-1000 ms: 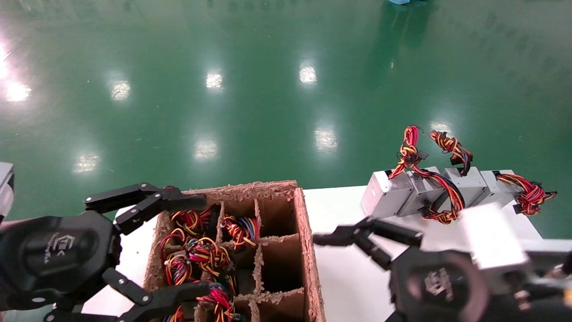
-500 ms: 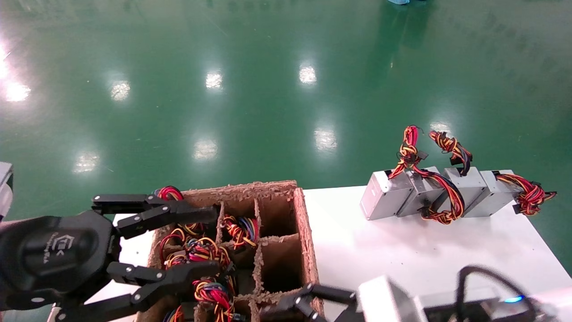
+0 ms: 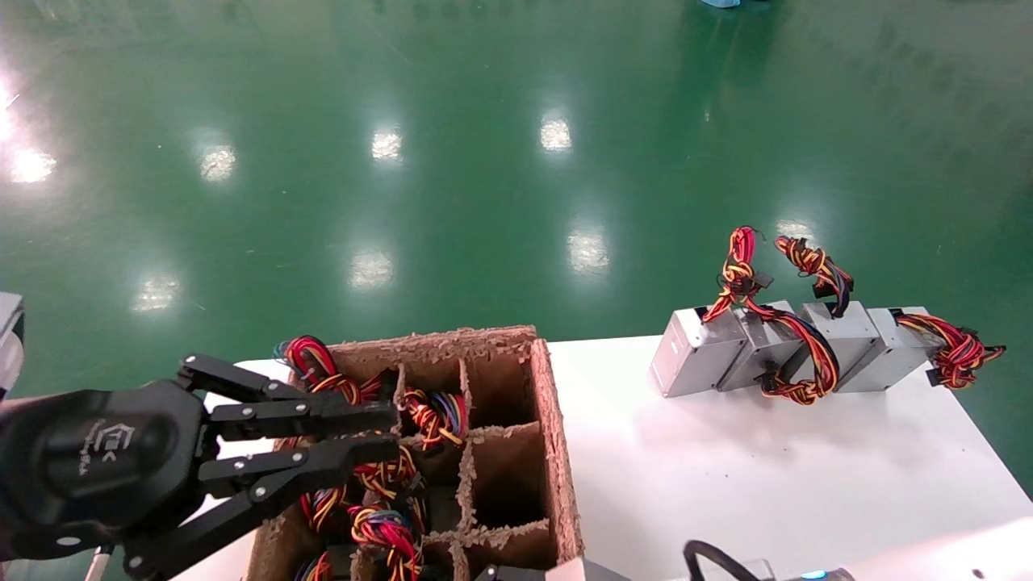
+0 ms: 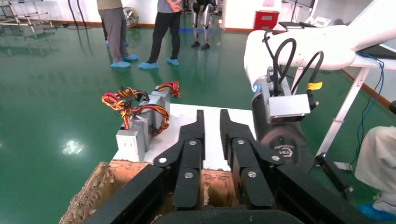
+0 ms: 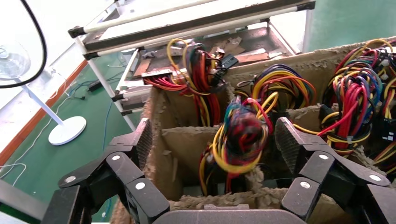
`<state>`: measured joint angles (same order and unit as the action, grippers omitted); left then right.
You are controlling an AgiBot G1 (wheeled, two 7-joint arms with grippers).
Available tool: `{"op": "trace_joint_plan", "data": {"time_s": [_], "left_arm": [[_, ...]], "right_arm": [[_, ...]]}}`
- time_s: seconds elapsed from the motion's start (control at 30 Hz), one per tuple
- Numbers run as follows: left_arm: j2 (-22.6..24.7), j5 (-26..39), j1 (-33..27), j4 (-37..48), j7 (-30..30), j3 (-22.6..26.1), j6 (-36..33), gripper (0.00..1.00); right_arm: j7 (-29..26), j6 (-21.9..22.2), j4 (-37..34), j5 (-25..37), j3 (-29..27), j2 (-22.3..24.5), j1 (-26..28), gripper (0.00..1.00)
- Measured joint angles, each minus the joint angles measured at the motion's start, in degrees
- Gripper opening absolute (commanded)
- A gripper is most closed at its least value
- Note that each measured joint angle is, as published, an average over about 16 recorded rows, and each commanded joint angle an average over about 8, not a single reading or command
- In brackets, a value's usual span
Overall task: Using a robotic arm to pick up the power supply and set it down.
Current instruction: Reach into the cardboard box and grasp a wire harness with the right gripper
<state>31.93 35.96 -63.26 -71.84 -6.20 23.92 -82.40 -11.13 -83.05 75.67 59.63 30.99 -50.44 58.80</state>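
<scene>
The black linked-finger right hand (image 5: 210,172), spread wide, is aimed at a wire-topped grey power supply (image 5: 240,140) standing upright in the brown cardboard divider box (image 3: 557,452), nearer than the nearly closed left hand (image 3: 379,432).

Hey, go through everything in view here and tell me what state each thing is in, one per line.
Left gripper: almost shut, over the box's left cells.
Right gripper: open, straddling a wire bundle in a cell.
Cardboard box: open-topped; right-hand cells look empty.
Power supplies: set down in a row on the table, wires knotted.
</scene>
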Motion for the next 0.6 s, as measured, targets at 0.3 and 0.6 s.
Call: {"op": "trace_joint_plan", "data": {"time_s": [0.3, 0.6], "left_arm": [[0.00, 0.00, 0.00, 0.00, 0.00, 0.00, 0.00, 0.00], [0.00, 0.00, 0.00, 0.00, 0.00, 0.00, 0.00, 0.00]], "right_arm": [[0.12, 1.40, -0.39, 1.55, 0.75, -1.42, -0.17, 0.00], [0.35, 1.90, -0.18, 2.55, 1.20, -1.76, -0.47, 0.00]]}}
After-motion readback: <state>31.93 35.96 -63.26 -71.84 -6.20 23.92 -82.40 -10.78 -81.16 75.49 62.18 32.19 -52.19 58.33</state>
